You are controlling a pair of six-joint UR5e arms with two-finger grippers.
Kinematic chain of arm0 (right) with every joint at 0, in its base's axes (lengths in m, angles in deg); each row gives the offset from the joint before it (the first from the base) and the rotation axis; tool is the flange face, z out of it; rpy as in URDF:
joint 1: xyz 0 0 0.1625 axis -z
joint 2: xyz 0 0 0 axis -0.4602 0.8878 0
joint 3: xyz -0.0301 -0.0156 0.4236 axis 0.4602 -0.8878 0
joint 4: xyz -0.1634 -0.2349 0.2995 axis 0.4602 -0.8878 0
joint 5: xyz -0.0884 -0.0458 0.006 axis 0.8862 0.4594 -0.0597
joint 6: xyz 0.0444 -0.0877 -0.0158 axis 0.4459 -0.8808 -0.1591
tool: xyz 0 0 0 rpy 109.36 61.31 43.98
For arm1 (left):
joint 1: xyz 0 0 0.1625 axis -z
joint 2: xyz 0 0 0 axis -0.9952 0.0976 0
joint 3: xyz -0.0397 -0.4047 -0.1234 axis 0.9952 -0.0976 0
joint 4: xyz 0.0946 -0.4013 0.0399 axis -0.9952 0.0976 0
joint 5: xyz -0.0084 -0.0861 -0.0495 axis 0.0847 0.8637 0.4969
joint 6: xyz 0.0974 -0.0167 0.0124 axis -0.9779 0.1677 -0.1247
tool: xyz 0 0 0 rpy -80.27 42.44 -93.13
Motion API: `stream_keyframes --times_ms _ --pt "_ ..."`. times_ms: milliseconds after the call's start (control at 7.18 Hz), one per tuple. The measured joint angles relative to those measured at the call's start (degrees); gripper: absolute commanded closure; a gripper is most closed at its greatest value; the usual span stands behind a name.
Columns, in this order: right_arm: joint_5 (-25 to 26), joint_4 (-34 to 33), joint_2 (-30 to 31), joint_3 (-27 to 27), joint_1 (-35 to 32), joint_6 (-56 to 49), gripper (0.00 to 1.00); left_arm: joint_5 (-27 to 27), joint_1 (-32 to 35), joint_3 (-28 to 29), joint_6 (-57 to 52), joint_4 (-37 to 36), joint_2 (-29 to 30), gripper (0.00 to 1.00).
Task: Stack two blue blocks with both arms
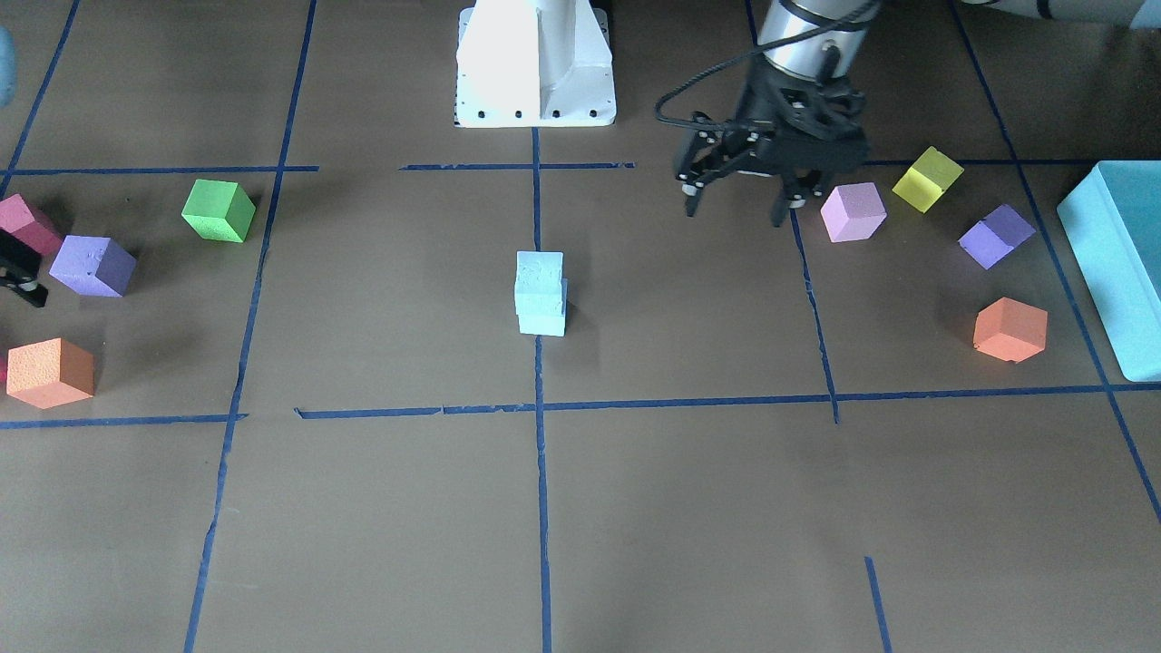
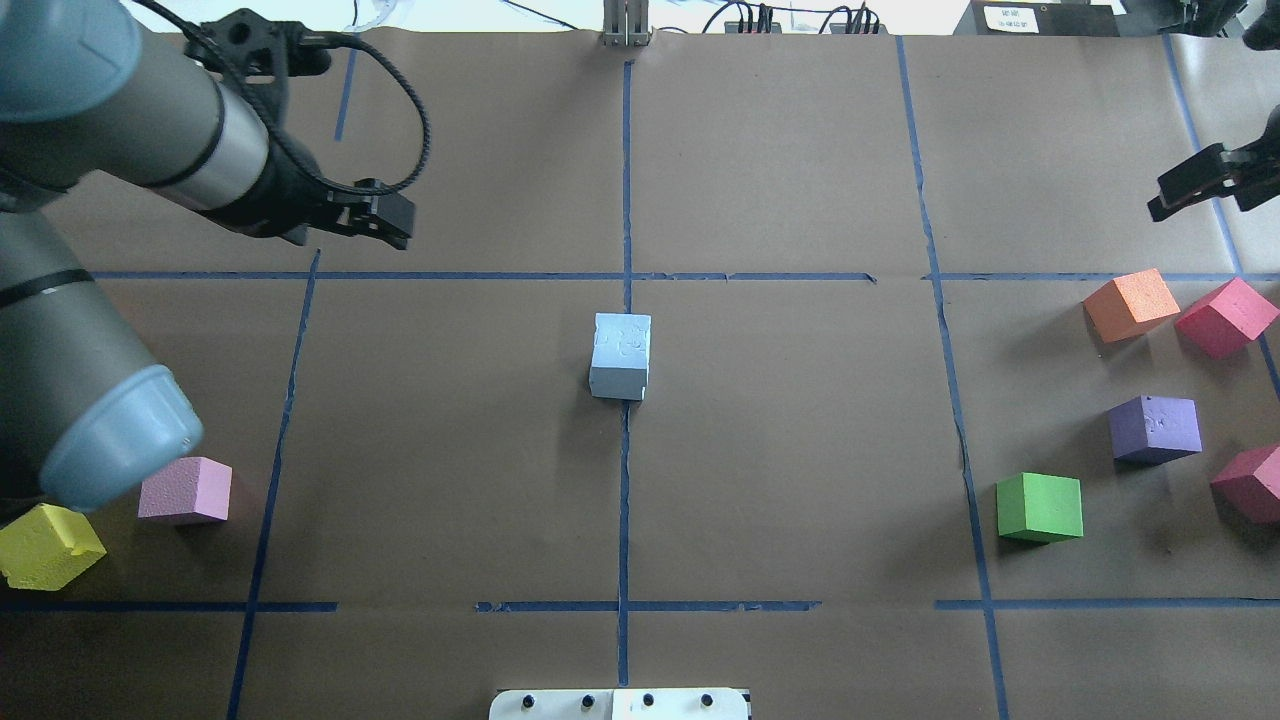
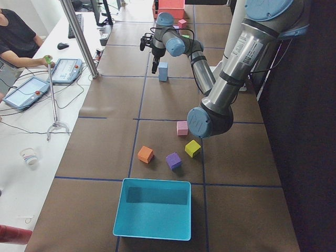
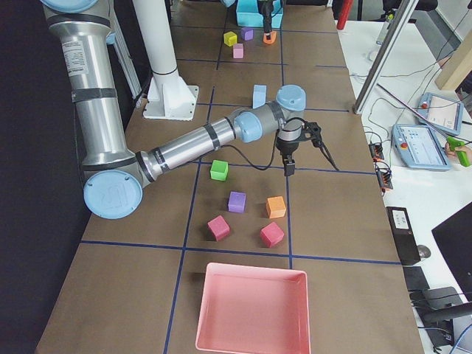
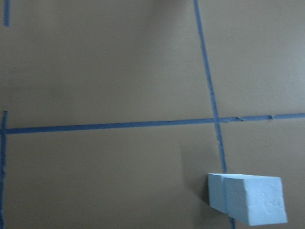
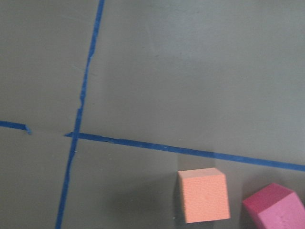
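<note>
The two blue blocks (image 1: 541, 295) stand stacked one on the other at the table's middle, on a blue tape line; the stack also shows in the overhead view (image 2: 621, 355) and low right in the left wrist view (image 5: 248, 198). The top block sits slightly offset. My left gripper (image 1: 735, 207) is open and empty, hovering well off to the stack's side, beside a pink cube (image 1: 853, 212). My right gripper (image 2: 1160, 205) hangs far off at the other side, above the coloured cubes; its fingers look apart and hold nothing.
Yellow (image 1: 927, 179), purple (image 1: 996, 236) and orange (image 1: 1009, 329) cubes and a teal bin (image 1: 1120, 263) lie on the left arm's side. Green (image 2: 1040, 507), purple (image 2: 1155, 428), orange (image 2: 1130, 303) and magenta (image 2: 1225, 316) cubes lie on the right arm's side. White pedestal (image 1: 535, 63).
</note>
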Motion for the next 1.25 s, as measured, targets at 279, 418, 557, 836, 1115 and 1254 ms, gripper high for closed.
stream_keyframes --times_ms 279,418,557,836,1115,1254 --pt "-5.1 -0.2 0.3 -8.4 -9.8 -14.5 0.0 9.1 11.6 2.8 -20.5 -0.2 -9.6 0.0" --pt "-6.3 -0.7 0.5 -11.9 -14.0 -21.1 0.0 13.8 18.3 6.9 -32.9 -0.2 -13.2 0.0" --pt "-6.6 -1.3 0.5 -14.0 -16.3 -24.8 0.0 16.3 24.7 12.4 -44.2 -0.2 -15.5 0.0" --pt "-6.3 -4.0 0.6 -15.0 -18.5 -27.7 0.0 18.6 35.0 23.6 -61.3 -0.3 -16.9 0.0" --pt "-6.1 -6.5 0.5 -14.6 -19.1 -31.0 0.0 22.5 38.7 30.0 -66.0 -0.2 -17.4 0.0" --pt "-5.5 -7.4 0.1 -14.4 -18.1 -31.5 0.0 23.1 39.2 31.4 -66.4 0.0 -17.5 0.0"
